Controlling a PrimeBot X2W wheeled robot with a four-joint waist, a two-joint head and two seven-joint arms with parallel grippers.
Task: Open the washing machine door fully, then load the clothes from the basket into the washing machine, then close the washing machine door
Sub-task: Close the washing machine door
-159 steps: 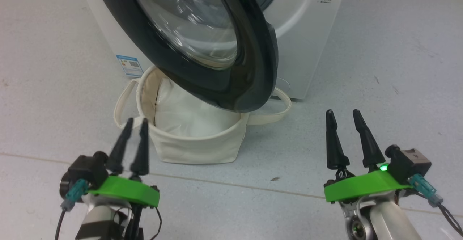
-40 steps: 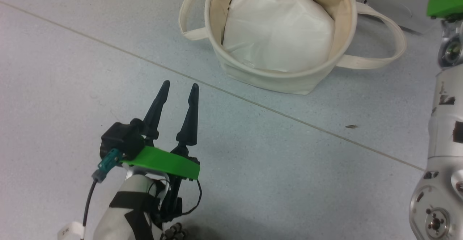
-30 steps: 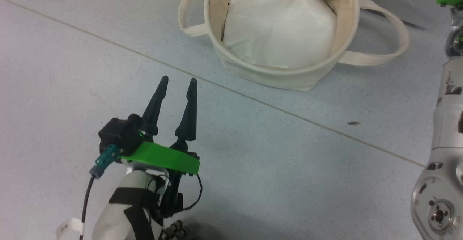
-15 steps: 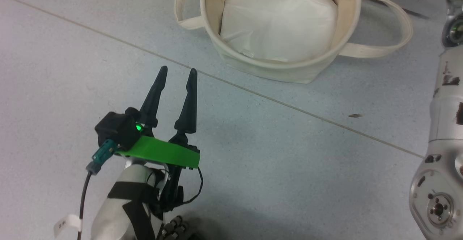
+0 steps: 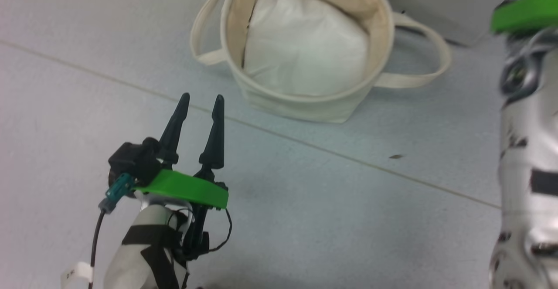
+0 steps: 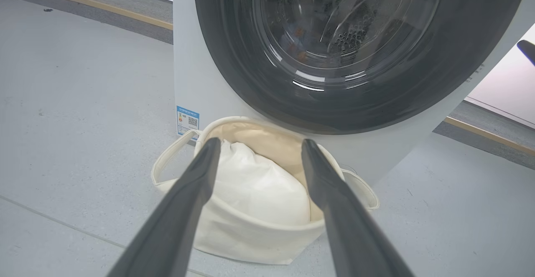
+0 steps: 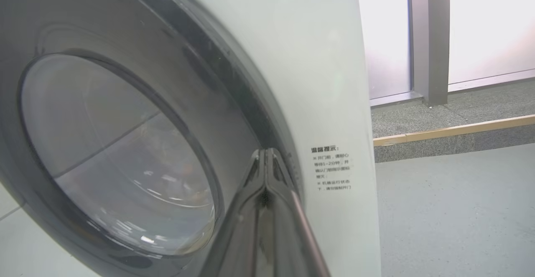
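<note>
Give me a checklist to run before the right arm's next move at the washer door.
1. Round black-rimmed glass washing machine door against the big white washing machine: looks flush, ok; latched, cannot tell.
2. Right gripper shut, tips at the door's rim: ok.
3. Left gripper open, empty, apart from the round cream canvas basket: ok.
4. Basket free of blue or beige clothes: ok; a plain white pillow-like bundle lies in it.
5. Clothes inside the drum: cannot tell, the glass is full of reflections.

Bright even light, soft shadows — slight blur
</note>
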